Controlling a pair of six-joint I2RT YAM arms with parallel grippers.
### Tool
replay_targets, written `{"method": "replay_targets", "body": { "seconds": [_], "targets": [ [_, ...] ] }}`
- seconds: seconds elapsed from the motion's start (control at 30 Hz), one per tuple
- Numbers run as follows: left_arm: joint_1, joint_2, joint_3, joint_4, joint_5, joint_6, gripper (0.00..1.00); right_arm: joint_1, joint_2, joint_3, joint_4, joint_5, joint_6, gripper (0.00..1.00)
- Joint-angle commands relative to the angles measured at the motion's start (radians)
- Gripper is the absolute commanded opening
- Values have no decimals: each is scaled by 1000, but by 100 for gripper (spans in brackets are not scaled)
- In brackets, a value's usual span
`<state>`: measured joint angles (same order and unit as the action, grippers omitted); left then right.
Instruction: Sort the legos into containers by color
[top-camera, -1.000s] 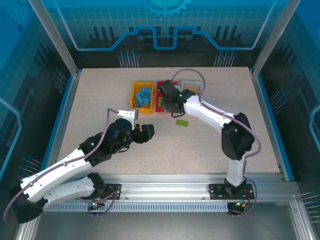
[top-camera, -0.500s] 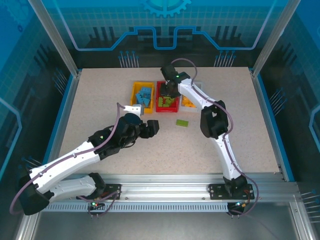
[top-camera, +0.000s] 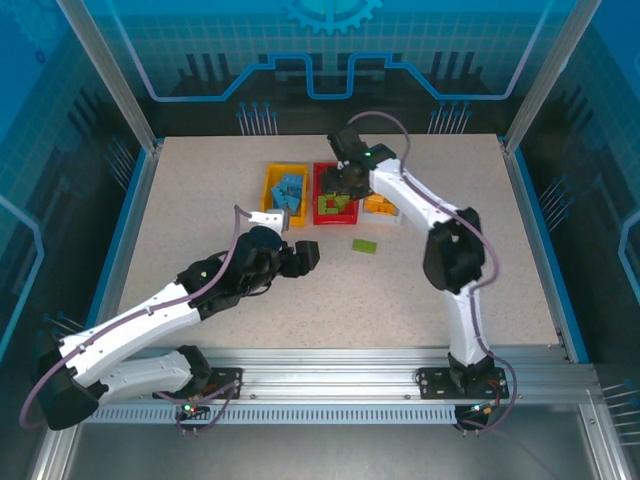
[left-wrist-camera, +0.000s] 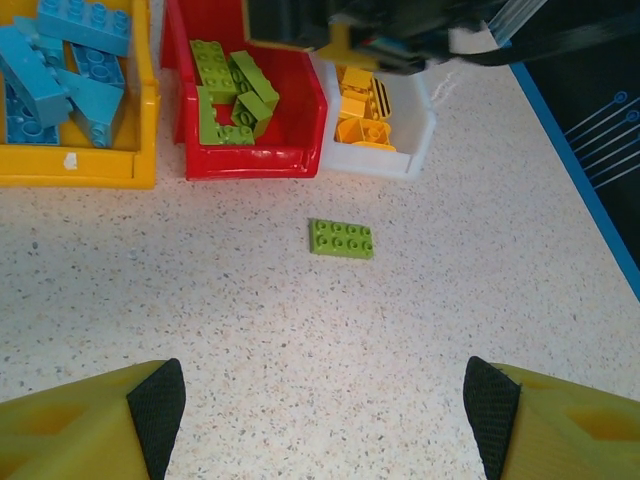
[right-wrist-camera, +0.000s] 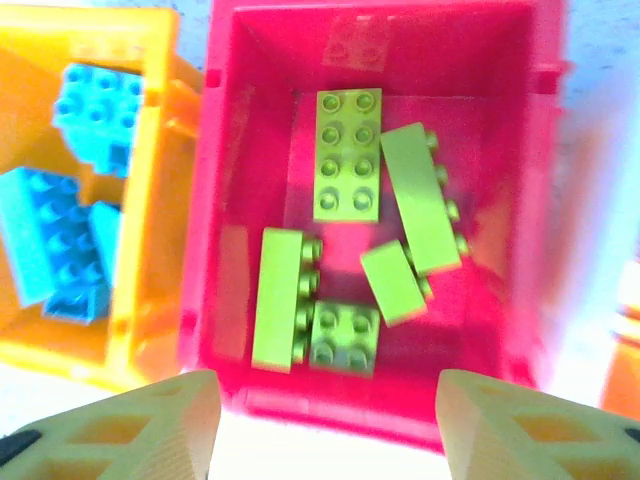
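Three containers stand in a row at the back. The yellow bin (top-camera: 270, 205) holds blue legos (left-wrist-camera: 60, 70). The red bin (top-camera: 322, 190) holds several green legos (right-wrist-camera: 348, 155). The white bin (left-wrist-camera: 420, 130) holds yellow legos (left-wrist-camera: 360, 105), one of them striped black. One flat green lego (left-wrist-camera: 341, 238) lies alone on the table in front of the bins. My right gripper (right-wrist-camera: 325, 420) hovers open over the red bin's near edge with nothing between its fingers. My left gripper (left-wrist-camera: 320, 420) is open and empty, high over the table, short of the loose green lego (top-camera: 364, 245).
The right arm (top-camera: 420, 205) arches across the white bin from the right. The left arm (top-camera: 180, 300) lies diagonally across the near left of the table. Blue side rails (top-camera: 535, 230) bound the speckled tabletop.
The right gripper moved from the red bin's front to above the bin, and its jaws spread. The left gripper crept slightly toward the loose green lego, then held still.
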<state>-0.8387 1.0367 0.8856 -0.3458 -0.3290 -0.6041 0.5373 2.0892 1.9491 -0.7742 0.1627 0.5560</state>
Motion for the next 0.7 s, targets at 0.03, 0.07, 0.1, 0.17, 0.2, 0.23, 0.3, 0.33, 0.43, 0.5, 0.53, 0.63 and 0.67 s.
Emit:
{"method": "replay_targets", "body": {
  "seconds": [0.03,0.07,0.1,0.17,0.2,0.23,0.3,0.33,0.43,0.5,0.53,0.63,0.67],
  "targets": [
    [-34,28,-33,66,50,-19,78,16,-254,-293,138,66,12,61],
    [-52,38,-41,77,52,-19,78,17,-299,-366,152,78,10,62],
    [-70,46,-51,91,50,-19,78,17,-339,-446,166,87,2,65],
    [-105,64,-69,114,44,-22,79,14,-396,-562,168,101,2,71],
    [-126,74,-81,128,41,-24,79,13,-420,-613,171,97,6,75],
    [-139,84,-93,143,37,-24,79,13,-437,-655,179,89,11,78],
    [-164,103,-121,174,32,-28,79,21,-452,-724,221,59,2,84],
    [-170,110,-134,187,32,-31,79,25,-446,-737,230,55,-7,85],
    [-179,113,-163,204,25,-40,79,36,-398,-734,234,60,-105,86],
    [-183,99,-181,206,17,-43,79,36,-367,-740,237,41,-226,83],
    [-183,91,-186,205,16,-42,79,36,-355,-740,229,31,-280,82],
    [-183,70,-201,205,15,-37,79,31,-314,-730,185,23,-425,82],
    [-183,65,-203,202,15,-32,79,27,-296,-717,166,14,-466,82]
  ]
}}
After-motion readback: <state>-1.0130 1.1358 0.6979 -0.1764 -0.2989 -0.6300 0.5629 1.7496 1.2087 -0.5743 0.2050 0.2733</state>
